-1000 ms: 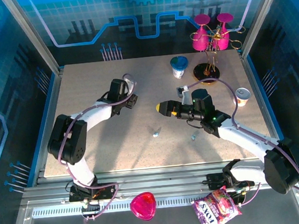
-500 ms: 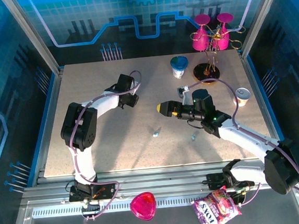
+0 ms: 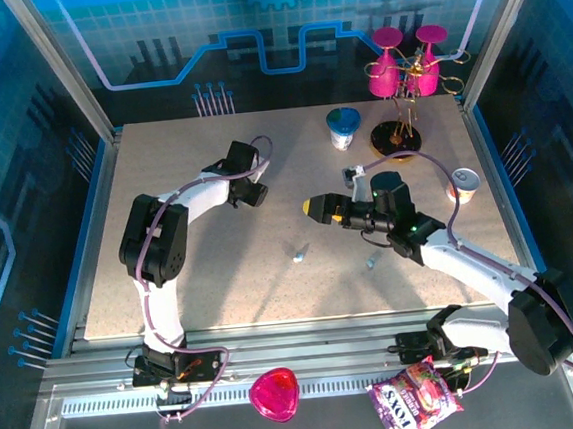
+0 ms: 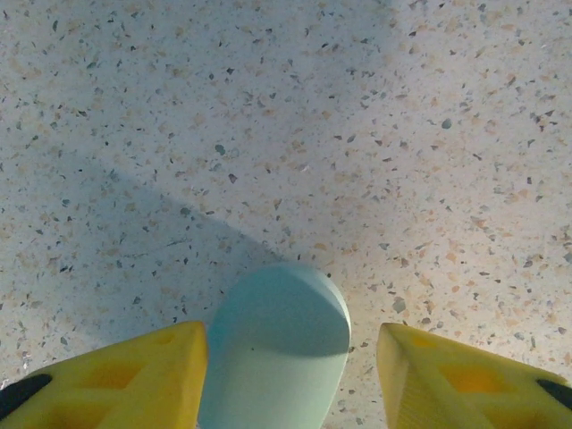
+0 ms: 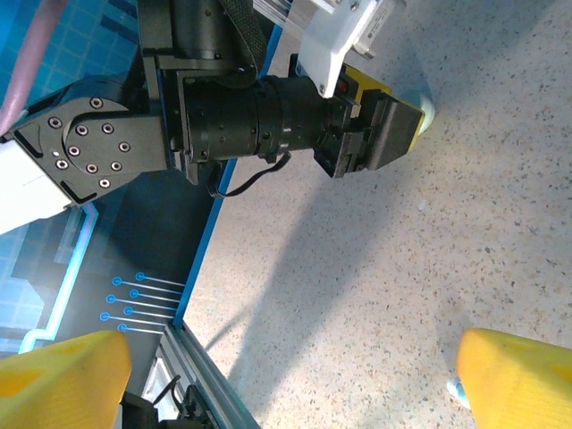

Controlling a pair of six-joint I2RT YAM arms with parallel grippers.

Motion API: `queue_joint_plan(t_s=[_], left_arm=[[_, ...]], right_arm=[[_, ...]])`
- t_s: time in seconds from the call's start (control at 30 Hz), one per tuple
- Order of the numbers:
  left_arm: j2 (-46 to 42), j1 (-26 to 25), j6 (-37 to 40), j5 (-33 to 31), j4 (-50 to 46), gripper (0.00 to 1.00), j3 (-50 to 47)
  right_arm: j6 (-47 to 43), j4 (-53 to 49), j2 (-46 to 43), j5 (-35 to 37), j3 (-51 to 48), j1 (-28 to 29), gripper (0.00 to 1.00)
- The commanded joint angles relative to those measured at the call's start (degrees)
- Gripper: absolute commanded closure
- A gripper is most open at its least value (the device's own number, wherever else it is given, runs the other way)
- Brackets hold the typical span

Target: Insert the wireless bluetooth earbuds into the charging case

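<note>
The charging case (image 4: 275, 344), a pale mint pebble-like shell, lies on the speckled table between the yellow fingers of my left gripper (image 4: 290, 357). That gripper is open: the left finger is against the case and the right finger stands apart. From above, the left gripper (image 3: 253, 193) sits left of centre. Two tiny earbuds (image 3: 298, 257) (image 3: 371, 261) lie apart on the table in front of my right gripper (image 3: 311, 207). The right gripper (image 5: 295, 375) is wide open and holds nothing. One earbud (image 5: 454, 391) peeks beside its right finger.
A blue-lidded cup (image 3: 343, 126) and a stand with pink glasses (image 3: 403, 76) are at the back right, and another cup (image 3: 464, 184) is by the right edge. A pink heart-shaped object (image 3: 274, 393) and a snack bag (image 3: 415, 402) lie off the table in front.
The left arm has folded inward, its elbow swinging right, and its gripper has shifted slightly right. The right arm has barely moved. The earbuds have stayed put.
</note>
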Motion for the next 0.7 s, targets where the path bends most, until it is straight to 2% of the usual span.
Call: queue_joint_plan(t_s=[0.0, 0.1, 0.33, 0.5, 0.67], left_arm=[[0.0, 0.4, 0.4, -0.3, -1.3, 0.45, 0.0], [-2.1, 0.4, -0.3, 0.5, 0.4, 0.4, -1.4], [-11.2, 0.3, -3.9, 5.9, 7.2, 0.15, -7.0], [-17.3, -1.9, -7.7, 9.8, 14.3, 0.01, -12.3], [-22.2, -5.0, -11.8, 12.0, 23.3, 0.01, -18.7]], right_arm=[[-1.6, -1.6, -1.6, 0.8, -0.4, -0.8, 0.06], [-3.6, -5.3, -2.7, 3.0, 0.1, -1.0, 0.06], [-11.2, -19.4, -5.5, 16.1, 1.5, -2.8, 0.06], [-12.4, -23.9, -6.3, 22.8, 0.5, -6.6, 0.07], [-13.9, -26.4, -2.8, 30.0, 0.5, -11.3, 0.09]])
